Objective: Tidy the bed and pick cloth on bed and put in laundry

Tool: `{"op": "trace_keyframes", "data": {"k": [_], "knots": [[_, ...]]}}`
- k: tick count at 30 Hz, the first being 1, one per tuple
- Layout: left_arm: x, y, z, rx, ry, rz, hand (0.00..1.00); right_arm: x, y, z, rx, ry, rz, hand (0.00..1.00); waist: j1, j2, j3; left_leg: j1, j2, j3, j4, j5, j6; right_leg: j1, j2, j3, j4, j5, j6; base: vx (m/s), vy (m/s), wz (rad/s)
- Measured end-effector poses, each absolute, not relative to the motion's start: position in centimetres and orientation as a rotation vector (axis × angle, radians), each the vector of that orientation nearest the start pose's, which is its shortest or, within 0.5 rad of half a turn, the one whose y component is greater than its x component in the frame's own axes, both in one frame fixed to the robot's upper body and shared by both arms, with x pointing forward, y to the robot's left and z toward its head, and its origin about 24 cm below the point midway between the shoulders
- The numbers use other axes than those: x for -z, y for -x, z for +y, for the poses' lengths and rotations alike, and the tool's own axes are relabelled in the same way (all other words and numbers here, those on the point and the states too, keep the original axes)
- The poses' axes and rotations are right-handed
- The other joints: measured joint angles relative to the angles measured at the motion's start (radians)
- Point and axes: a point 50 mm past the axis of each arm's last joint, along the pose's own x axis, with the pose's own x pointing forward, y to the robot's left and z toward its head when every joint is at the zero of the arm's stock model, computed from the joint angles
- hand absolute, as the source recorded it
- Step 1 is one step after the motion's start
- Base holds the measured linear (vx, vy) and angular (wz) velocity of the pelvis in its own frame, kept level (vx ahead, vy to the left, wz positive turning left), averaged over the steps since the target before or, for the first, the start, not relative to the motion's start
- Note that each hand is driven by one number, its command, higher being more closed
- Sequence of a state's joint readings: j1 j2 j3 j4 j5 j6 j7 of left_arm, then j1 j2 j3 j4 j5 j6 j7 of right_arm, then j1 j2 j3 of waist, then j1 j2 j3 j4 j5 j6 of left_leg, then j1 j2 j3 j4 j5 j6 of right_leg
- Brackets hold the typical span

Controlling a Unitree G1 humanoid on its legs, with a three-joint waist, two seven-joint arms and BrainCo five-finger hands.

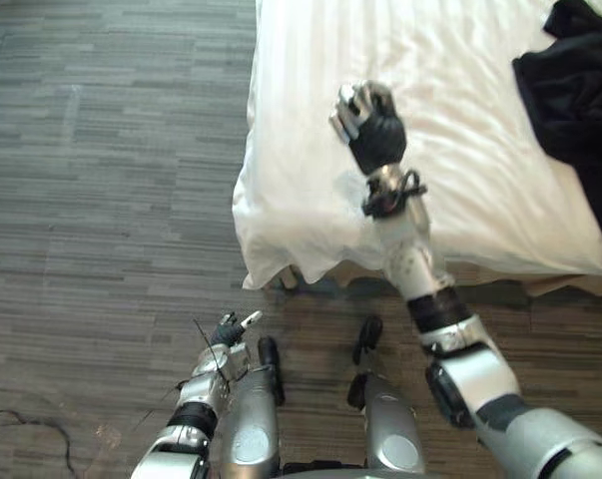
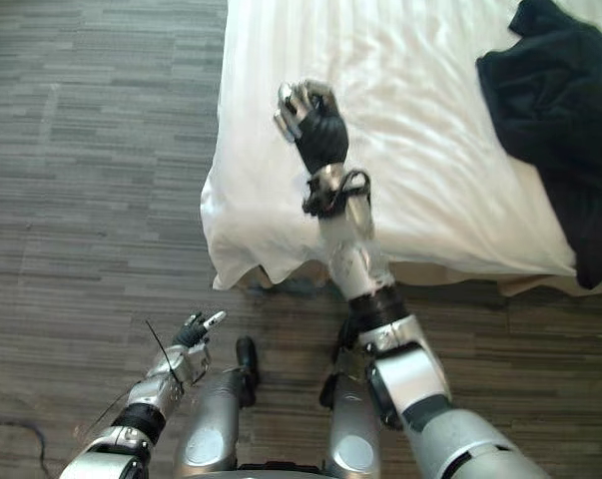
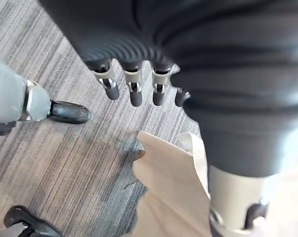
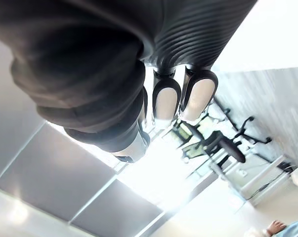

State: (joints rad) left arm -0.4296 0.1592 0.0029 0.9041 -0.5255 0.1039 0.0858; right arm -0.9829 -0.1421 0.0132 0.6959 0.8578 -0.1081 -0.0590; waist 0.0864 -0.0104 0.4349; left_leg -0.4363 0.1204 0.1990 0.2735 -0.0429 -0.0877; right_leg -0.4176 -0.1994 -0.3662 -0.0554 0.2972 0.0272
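Grey wood-grain plank floor (image 1: 101, 180) on the left. Left hand (image 1: 229, 329) hangs low above it, just off the bed corner, fingers (image 3: 135, 91) straight and spread, holding nothing. White striped-sheet bed (image 1: 310, 200) fills the upper middle and right. Right hand (image 1: 372, 125) is raised over the sheet near the bed's foot, fingers curled in, empty. Crumpled black cloth (image 1: 575, 90) lies on the bed at far right, well apart from both hands.

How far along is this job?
Nothing looks done: the black cloth lies on the bed, apart from both hands. The right hand hovers over the bed, fingers curled and empty; the left hand hangs open above the floor. Grasping the cloth and taking it to laundry remain.
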Motion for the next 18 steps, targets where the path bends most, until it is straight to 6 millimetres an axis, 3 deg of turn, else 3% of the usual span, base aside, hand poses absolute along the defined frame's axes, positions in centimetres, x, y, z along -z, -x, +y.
{"op": "trace_keyframes", "data": {"k": [3, 8, 9, 10, 11, 13, 14, 15, 16, 17, 18], "knots": [[4.7, -29.9, 17.8, -0.191, 0.320, 0.580, 0.00, -21.7, -40.1, -12.2, -0.142, -0.712, -0.330, 1.00, 0.000, 0.012, -0.002, -0.036, 0.003, 0.007, 0.015, -0.004, -0.001, -0.036, 0.004, 0.016, -0.001, 0.005, -0.006, 0.00, 0.010, -0.07], [4.7, -30.0, 16.9, -0.193, 0.335, 0.571, 0.00, -19.6, -39.5, -14.4, -0.055, -0.744, -0.332, 1.00, -0.027, 0.016, -0.003, -0.035, 0.009, 0.034, 0.085, -0.058, 0.013, -0.027, 0.003, 0.063, 0.002, 0.010, 0.001, -0.05, 0.088, -0.20], [4.6, -30.0, 17.2, -0.199, 0.332, 0.565, 0.00, -18.3, -38.8, -15.5, -0.023, -0.765, -0.332, 1.00, -0.039, 0.014, -0.004, -0.025, 0.010, 0.048, 0.102, -0.076, 0.014, -0.018, 0.001, 0.076, 0.001, 0.009, 0.005, -0.07, 0.136, -0.28], [4.8, -29.6, 17.9, -0.211, 0.324, 0.568, 0.00, -15.6, -37.6, -16.9, 0.004, -0.812, -0.313, 1.00, -0.068, 0.013, -0.003, 0.001, 0.010, 0.056, 0.115, -0.095, 0.015, 0.013, -0.002, 0.085, -0.004, -0.003, 0.011, -0.06, 0.133, -0.23], [4.8, -29.5, 18.1, -0.214, 0.322, 0.568, 0.00, -15.0, -37.3, -17.2, 0.012, -0.820, -0.307, 1.00, -0.075, 0.011, -0.004, 0.009, 0.010, 0.059, 0.116, -0.098, 0.016, 0.019, -0.002, 0.089, -0.004, -0.007, 0.016, -0.03, 0.121, -0.25], [5.4, -28.3, 19.4, -0.233, 0.307, 0.581, 0.00, -8.1, -33.9, -19.8, 0.120, -0.871, -0.207, 1.00, -0.106, -0.016, -0.006, 0.098, 0.012, 0.097, 0.107, -0.123, 0.013, 0.078, -0.001, 0.123, -0.004, -0.019, 0.029, 0.01, 0.104, -0.42], [5.6, -28.0, 19.6, -0.239, 0.311, 0.584, 0.00, -5.7, -32.6, -20.8, 0.186, -0.887, -0.159, 1.00, -0.111, -0.023, -0.009, 0.119, 0.015, 0.111, 0.104, -0.130, 0.014, 0.090, 0.002, 0.130, -0.005, -0.023, 0.033, 0.04, 0.078, -0.46], [5.9, -27.5, 20.0, -0.256, 0.334, 0.593, 0.00, -0.8, -29.5, -23.1, 0.350, -0.925, -0.048, 1.00, -0.128, -0.032, -0.015, 0.148, 0.016, 0.126, 0.098, -0.139, 0.015, 0.111, 0.004, 0.144, -0.012, -0.026, 0.036, 0.06, 0.054, -0.43], [6.2, -27.2, 19.9, -0.248, 0.341, 0.600, 0.00, 3.9, -25.4, -25.0, 0.518, -0.957, 0.069, 0.00, -0.133, -0.037, -0.018, 0.173, 0.016, 0.148, 0.086, -0.146, 0.012, 0.119, 0.005, 0.155, -0.016, -0.027, 0.037, 0.07, 0.044, -0.41], [6.3, -27.0, 19.9, -0.246, 0.342, 0.605, 0.00, 5.8, -23.2, -25.7, 0.587, -0.956, 0.120, 0.00, -0.137, -0.038, -0.019, 0.185, 0.016, 0.158, 0.080, -0.148, 0.012, 0.122, 0.006, 0.164, -0.016, -0.028, 0.039, 0.09, 0.033, -0.50], [7.0, -26.2, 20.0, -0.248, 0.346, 0.628, 0.00, 8.5, -19.0, -26.6, 0.686, -0.943, 0.207, 0.00, -0.164, -0.040, -0.020, 0.216, 0.016, 0.175, 0.066, -0.152, 0.011, 0.134, 0.010, 0.181, -0.017, -0.029, 0.040, 0.08, 0.019, -0.44]]}}
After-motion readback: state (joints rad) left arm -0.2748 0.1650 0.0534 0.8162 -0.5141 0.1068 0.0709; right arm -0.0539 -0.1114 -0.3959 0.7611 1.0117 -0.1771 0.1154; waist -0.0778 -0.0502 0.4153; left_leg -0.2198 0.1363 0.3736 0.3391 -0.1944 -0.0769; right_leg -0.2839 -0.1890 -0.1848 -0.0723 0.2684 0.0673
